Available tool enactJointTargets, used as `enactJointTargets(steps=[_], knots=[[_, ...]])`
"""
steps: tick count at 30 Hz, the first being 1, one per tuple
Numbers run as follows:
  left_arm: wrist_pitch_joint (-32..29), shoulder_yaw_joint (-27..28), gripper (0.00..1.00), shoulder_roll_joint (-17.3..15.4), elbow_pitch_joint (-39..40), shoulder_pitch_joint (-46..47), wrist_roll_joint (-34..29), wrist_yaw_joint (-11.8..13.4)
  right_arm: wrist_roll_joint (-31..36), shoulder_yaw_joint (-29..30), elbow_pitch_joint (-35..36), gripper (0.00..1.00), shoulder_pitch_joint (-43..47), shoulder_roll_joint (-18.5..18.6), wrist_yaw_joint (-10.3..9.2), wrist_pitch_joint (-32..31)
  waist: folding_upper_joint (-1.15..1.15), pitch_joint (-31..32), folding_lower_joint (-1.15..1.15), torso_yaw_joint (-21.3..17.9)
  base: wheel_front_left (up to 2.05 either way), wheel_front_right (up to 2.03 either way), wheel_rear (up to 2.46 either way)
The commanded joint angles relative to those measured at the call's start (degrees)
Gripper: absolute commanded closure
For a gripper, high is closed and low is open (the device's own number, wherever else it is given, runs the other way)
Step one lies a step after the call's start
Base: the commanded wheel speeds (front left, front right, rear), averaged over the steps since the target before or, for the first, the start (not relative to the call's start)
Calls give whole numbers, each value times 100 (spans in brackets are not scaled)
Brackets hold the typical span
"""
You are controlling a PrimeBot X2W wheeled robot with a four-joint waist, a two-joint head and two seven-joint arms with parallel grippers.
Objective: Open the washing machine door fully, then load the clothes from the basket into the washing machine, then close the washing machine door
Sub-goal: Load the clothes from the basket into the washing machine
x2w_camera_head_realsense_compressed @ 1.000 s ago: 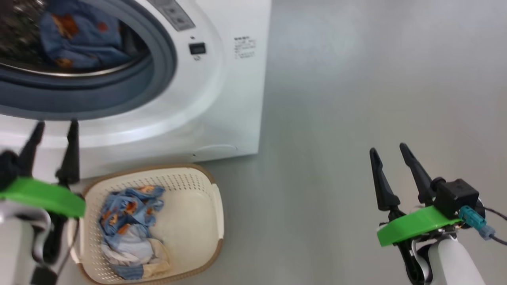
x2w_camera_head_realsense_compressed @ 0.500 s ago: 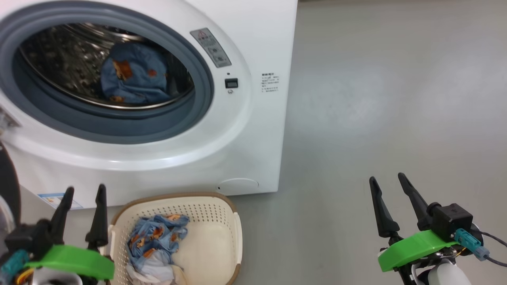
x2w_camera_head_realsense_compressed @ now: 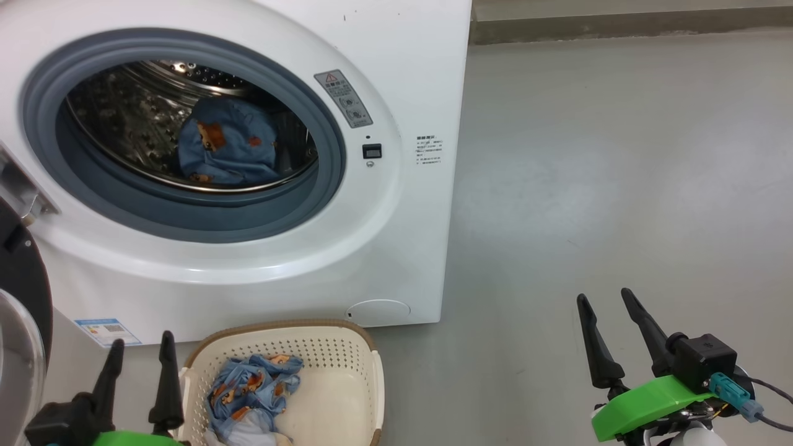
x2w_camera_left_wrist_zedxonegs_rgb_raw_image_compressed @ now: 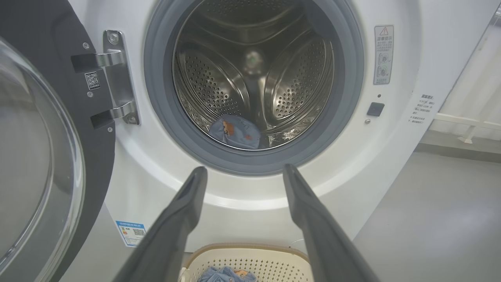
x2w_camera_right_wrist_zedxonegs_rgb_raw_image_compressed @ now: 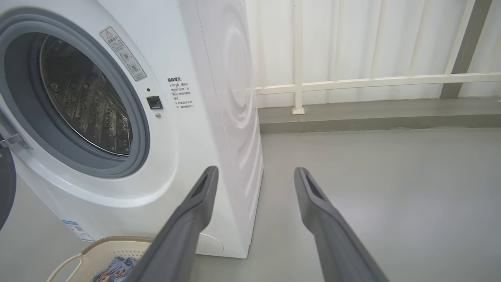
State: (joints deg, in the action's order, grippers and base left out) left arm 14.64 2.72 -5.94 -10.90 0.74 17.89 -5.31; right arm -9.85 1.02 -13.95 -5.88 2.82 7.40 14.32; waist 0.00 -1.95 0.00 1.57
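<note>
The white washing machine [x2w_camera_head_realsense_compressed: 409, 74] stands with its door [x2w_camera_left_wrist_zedxonegs_rgb_raw_image_compressed: 47, 133] swung wide to the left, glass bowl facing me. One blue printed garment [x2w_camera_head_realsense_compressed: 226, 152] lies in the steel drum [x2w_camera_left_wrist_zedxonegs_rgb_raw_image_compressed: 254, 74]. The cream basket [x2w_camera_head_realsense_compressed: 347, 365] sits on the floor below the opening and holds more blue and pale clothes [x2w_camera_head_realsense_compressed: 251, 393]. My left gripper [x2w_camera_head_realsense_compressed: 141, 350] is open and empty just left of the basket; in the left wrist view its fingers [x2w_camera_left_wrist_zedxonegs_rgb_raw_image_compressed: 188, 207] frame the drum opening. My right gripper [x2w_camera_head_realsense_compressed: 604, 297] hangs open and empty over bare floor, well right of the machine.
Grey floor [x2w_camera_head_realsense_compressed: 607, 186] spreads to the right of the machine. A white railing [x2w_camera_right_wrist_zedxonegs_rgb_raw_image_compressed: 372, 82] on a low grey kerb [x2w_camera_right_wrist_zedxonegs_rgb_raw_image_compressed: 372, 117] runs behind it. A blue label sticker [x2w_camera_head_realsense_compressed: 106, 329] marks the machine's lower front.
The head camera has tilted upward, so the machine and basket slid down the picture and more of the drum shows. Both grippers stay open; the basket's clothes look unmoved.
</note>
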Motion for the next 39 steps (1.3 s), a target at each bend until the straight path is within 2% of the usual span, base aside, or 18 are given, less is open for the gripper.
enactJointTargets(steps=[1,15,39], knots=[[36,228,0,-59,188,62,-66,-32,-49,-140,124,0,-39,6,9,68,0,1,0,-1,0,0,0],[36,251,0,162,218,-93,-360,-179,-106,-183,87,0,-2,6,9,68,0,62,0,-47,0,0,0],[36,230,0,260,118,-77,-349,-216,-70,-194,70,0,12,6,9,68,0,82,0,-27,0,0,0]])
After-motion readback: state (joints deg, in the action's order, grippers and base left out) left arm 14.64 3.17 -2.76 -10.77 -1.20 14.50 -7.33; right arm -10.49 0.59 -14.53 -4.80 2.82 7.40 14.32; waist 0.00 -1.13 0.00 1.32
